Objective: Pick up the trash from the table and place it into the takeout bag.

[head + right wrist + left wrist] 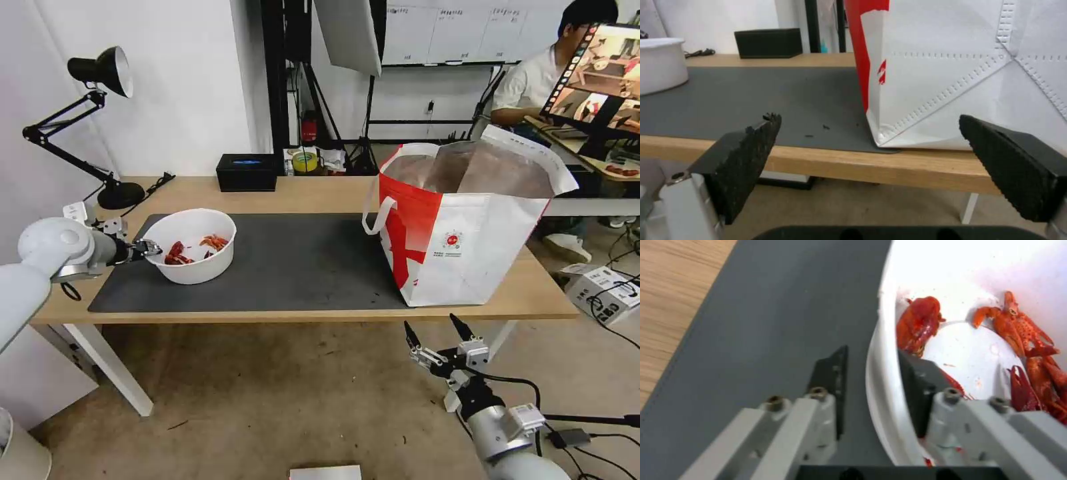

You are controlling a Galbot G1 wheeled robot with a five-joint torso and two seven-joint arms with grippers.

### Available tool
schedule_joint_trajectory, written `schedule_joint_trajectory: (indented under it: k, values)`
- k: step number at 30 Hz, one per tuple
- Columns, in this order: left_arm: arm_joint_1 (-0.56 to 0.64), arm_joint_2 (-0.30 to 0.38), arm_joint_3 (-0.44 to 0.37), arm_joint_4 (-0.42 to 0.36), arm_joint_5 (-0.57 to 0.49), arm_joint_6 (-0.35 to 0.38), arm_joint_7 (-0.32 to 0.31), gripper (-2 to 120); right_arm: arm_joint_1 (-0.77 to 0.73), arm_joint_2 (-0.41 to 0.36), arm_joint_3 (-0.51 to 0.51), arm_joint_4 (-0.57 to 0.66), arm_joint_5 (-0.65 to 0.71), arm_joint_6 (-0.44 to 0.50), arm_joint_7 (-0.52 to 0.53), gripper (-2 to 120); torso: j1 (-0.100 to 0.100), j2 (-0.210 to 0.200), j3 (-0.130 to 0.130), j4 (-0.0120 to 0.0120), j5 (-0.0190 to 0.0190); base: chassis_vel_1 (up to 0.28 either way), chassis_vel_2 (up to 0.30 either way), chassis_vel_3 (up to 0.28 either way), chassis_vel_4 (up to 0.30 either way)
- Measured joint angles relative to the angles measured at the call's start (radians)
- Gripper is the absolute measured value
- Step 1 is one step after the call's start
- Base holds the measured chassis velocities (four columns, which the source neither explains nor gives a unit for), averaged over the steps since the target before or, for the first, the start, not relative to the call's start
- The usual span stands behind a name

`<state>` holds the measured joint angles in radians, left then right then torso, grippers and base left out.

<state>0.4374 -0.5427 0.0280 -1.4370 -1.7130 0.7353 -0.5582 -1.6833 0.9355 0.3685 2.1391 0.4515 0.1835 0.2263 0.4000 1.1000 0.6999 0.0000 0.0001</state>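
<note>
A wide light-wood bench (313,195) with white legs spans the middle of the head view, standing on a scuffed tan floor before a white wall. A large dark grey rectangular mat (293,267) covers most of its top. At centre right, a boxy white-and-red takeout bag (467,233) with silver foil lining stands open, partly on the mat. At centre left, a white round bowl (192,245) holding red shell scraps (1022,340) sits on the mat. A black desk lamp (93,127) and a black rectangular box (247,172) sit along the far edge. The left gripper (871,373) has its jaws astride the bowl's rim, one inside, one outside; whether they pinch it I cannot tell. The right gripper (437,330), lower right below the bench edge, hangs with jaws spread wide and empty.
</note>
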Motion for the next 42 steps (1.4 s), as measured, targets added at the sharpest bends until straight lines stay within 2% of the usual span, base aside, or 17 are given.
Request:
schedule_joint_trajectory:
  k: [2, 4, 6, 13, 15, 20, 24, 25, 28, 30, 32, 33, 34, 36, 38, 39, 42]
  values:
    - [0.006, -0.001, -0.005, -0.016, -0.007, 0.0, -0.001, 14, 0.0, 0.0, 0.0, 0.0, 0.0, 0.0, 0.0, 100, 0.0, 0.0, 0.0, 0.0002, -0.0002, 0.0, 0.0, 0.0, 0.0]
    - [0.006, -0.003, -0.01, -0.022, -0.014, 0.0, -0.005, 11, 0.0, 0.0, 0.0, 0.0, 0.0, 0.0, 0.0, 100, 0.0, 0.0, 0.0, 0.0002, -0.0002, 0.0, 0.0, 0.0, 0.0]
    - [-0.009, -0.007, -0.022, -0.048, -0.04, 0.0, -0.017, 0, 0.0, 0.0, 0.0, 0.0, 0.0, 0.0, 0.0, 100, 0.0, 0.0, 0.0, 0.0, -0.0003, 0.0, 0.0, 0.0, 0.0]
    - [-0.078, -0.003, -0.023, -0.136, -0.117, 0.0, -0.057, 0, 0.0, 0.0, 0.0, 0.0, 0.0, 0.0, 0.0, 100, 0.0, 0.0, 0.0, 0.0001, 0.0001, 0.0, 0.0, 0.0, 0.0]
    - [-0.122, -0.015, -0.016, -0.179, -0.158, 0.0, -0.088, 0, 0.0, 0.0, 0.0, 0.0, 0.0, 0.0, 0.0, 100, 0.0, 0.0, 0.0, 0.0001, 0.0, 0.0, 0.0, 0.0, 0.0]
    - [-0.184, -0.04, 0.013, -0.221, -0.194, 0.0, -0.11, 0, 0.0, 0.0, 0.0, 0.0, 0.0, 0.0, 0.0, 100, 0.0, 0.0, 0.0, 0.0, 0.0001, 0.0, 0.0, 0.0, 0.0]
    - [-0.287, -0.12, 0.064, -0.276, -0.24, 0.0, -0.119, 0, 0.0, 0.0, 0.0, 0.0, 0.0, 0.0, 0.0, 100, 0.0, 0.0, 0.0, 0.0, 0.0, 0.0, 0.0, 0.0, 0.0]
    - [-0.287, -0.12, 0.064, -0.276, -0.24, 0.0, -0.119, 0, 0.0, 0.0, 0.0, 0.0, 0.0, 0.0, 0.0, 100, 0.0, 0.0, 0.0, 0.0, 0.0, 0.0, 0.0, 0.0, 0.0]
    - [-0.396, -0.194, 0.123, -0.285, -0.254, 0.0, -0.129, 0, 0.0, 0.0, 0.0, 0.0, 0.0, 0.0, 0.0, 100, 0.0, 0.0, 0.0, -0.0002, 0.0001, 0.0, 0.0, 0.0, 0.0]
    - [-0.432, -0.213, 0.142, -0.285, -0.258, 0.001, -0.131, 0, 0.0, 0.0, 0.0, 0.0, 0.0, 0.0, 0.0, 100, 0.0, 0.0, 0.0, -0.0001, 0.0001, 0.0, 0.0, 0.0, 0.0]
    - [-0.498, -0.254, 0.176, -0.273, -0.266, 0.001, -0.142, 0, 0.0, 0.0, 0.0, 0.0, 0.0, 0.0, 0.0, 100, 0.0, 0.0, 0.0, 0.0001, 0.0005, 0.0, 0.0, 0.0, 0.0]
    - [-0.498, -0.254, 0.176, -0.273, -0.266, 0.001, -0.142, 0, 0.0, 0.0, 0.0, 0.0, 0.0, 0.0, 0.0, 100, 0.0, 0.0, 0.0, 0.0001, 0.0005, 0.0, 0.0, 0.0, 0.0]
    - [-0.554, -0.306, 0.206, -0.25, -0.275, 0.001, -0.16, 0, 0.0, 0.0, 0.0, 0.0, 0.0, 0.0, 0.0, 100, 0.0, 0.0, 0.0, -0.0002, 0.0004, 0.0, 0.0, 0.0, 0.0]
    - [-0.576, -0.328, 0.22, -0.239, -0.278, 0.0, -0.171, 0, 0.0, 0.0, 0.0, 0.0, 0.0, 0.0, 0.0, 100, 0.0, 0.0, 0.0, -0.0002, 0.0003, 0.0, 0.0, 0.0, 0.0]
    - [-0.629, -0.396, 0.259, -0.208, -0.281, 0.001, -0.185, 0, 0.0, 0.0, 0.0, 0.0, 0.0, 0.0, 0.0, 100, 0.0, 0.0, 0.0, 0.0, 0.0003, 0.0, 0.0, 0.0, 0.0]
    - [-0.629, -0.396, 0.259, -0.208, -0.281, 0.001, -0.185, 0, 0.0, 0.0, 0.0, 0.0, 0.0, 0.0, 0.0, 100, 0.0, 0.0, 0.0, 0.0, 0.0003, 0.0, 0.0, 0.0, 0.0]
    - [-0.676, -0.522, 0.293, -0.145, -0.277, -0.002, -0.195, 0, 0.0, 0.0, 0.0, 0.0, 0.0, 0.0, 0.0, 100, 0.0, 0.0, 0.0, 0.0002, 0.0002, 0.0, 0.0, 0.0, 0.0]
